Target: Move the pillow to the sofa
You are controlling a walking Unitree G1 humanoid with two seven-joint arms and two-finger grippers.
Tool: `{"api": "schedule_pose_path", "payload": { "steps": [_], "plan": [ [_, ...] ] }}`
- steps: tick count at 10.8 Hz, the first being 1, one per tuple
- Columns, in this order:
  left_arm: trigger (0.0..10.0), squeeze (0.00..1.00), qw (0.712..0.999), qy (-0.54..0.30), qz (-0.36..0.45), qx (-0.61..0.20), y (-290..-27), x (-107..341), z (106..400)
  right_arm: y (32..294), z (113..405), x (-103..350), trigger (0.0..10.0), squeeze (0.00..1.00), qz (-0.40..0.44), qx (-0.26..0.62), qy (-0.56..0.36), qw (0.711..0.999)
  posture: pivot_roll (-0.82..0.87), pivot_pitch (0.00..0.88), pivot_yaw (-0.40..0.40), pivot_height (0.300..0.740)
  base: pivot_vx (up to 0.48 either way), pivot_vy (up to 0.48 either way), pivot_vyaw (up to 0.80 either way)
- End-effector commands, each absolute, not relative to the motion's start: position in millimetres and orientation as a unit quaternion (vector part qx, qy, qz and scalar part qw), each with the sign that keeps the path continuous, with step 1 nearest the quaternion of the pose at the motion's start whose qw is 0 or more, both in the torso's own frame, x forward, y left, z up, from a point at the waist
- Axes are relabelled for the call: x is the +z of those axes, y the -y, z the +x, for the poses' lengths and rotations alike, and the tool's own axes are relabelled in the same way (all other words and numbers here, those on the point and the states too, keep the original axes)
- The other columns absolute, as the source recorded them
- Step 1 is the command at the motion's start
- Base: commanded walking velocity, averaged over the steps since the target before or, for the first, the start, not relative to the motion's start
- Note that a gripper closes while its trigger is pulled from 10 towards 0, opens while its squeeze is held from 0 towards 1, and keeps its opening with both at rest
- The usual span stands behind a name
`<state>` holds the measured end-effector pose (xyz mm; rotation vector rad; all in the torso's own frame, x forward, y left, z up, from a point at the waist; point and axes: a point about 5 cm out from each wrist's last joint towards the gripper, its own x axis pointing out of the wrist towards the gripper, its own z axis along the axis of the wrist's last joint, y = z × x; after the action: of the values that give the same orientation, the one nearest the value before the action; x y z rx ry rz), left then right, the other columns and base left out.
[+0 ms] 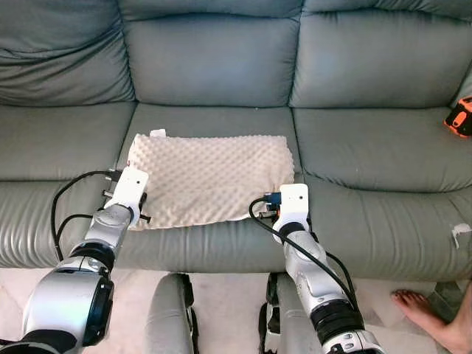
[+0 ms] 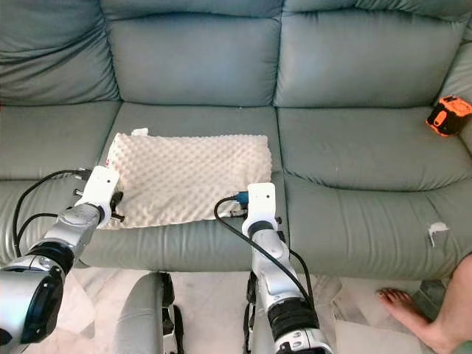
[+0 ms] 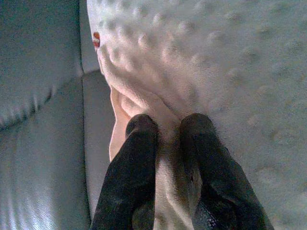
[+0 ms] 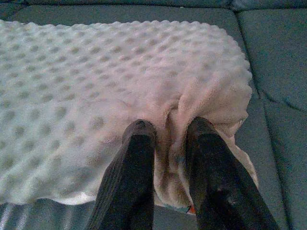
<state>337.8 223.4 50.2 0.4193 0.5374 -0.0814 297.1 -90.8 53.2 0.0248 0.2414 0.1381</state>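
Note:
A cream pillow [image 1: 210, 177] with a bumpy dotted cover lies flat on the middle seat of the grey-green sofa [image 1: 221, 66]. My left gripper [image 1: 131, 205] pinches its front left corner, and the black fingers [image 3: 139, 158] squeeze a fold of the cover between them. At the front right corner my right gripper [image 1: 286, 206] is shut on the fabric too, with a bunched ridge of cover held between its fingers [image 4: 139, 158]. The pillow [image 4: 96, 76] spreads out flat beyond both grippers.
An orange and black object [image 1: 460, 116] lies on the sofa's right seat. A small white scrap [image 2: 436, 230] sits on the seat's front edge at the right. A person's bare foot [image 1: 422, 308] rests on the pale floor at the lower right.

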Motion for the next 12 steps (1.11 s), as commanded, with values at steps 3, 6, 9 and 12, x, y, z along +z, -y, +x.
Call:
{"api": "schedule_pose_path", "payload": {
  "steps": [3,6,9,12],
  "plan": [
    [10.0,1.0,0.937,-0.246,0.241,-0.055,-221,53,339,87,290,56,10.0,1.0,0.022,0.076,-0.117,0.99,-0.07,0.19,0.005,0.636,0.0,0.0,0.0],
    [10.0,1.0,0.933,-0.213,0.291,-0.011,-229,66,346,73,286,65,10.0,1.0,0.025,0.118,-0.094,0.988,-0.07,0.135,0.006,0.636,0.0,0.0,0.0],
    [10.0,1.0,0.954,-0.137,0.265,0.027,-235,89,355,74,288,85,10.0,1.0,0.005,0.149,-0.049,0.988,-0.08,0.042,0.02,0.636,0.0,0.0,0.0],
    [10.0,1.0,0.975,-0.042,0.215,0.026,-230,93,343,120,268,96,10.0,1.0,-0.039,0.185,-0.009,0.982,-0.04,0.0,0.025,0.636,0.0,0.0,0.0]
  ]
}}
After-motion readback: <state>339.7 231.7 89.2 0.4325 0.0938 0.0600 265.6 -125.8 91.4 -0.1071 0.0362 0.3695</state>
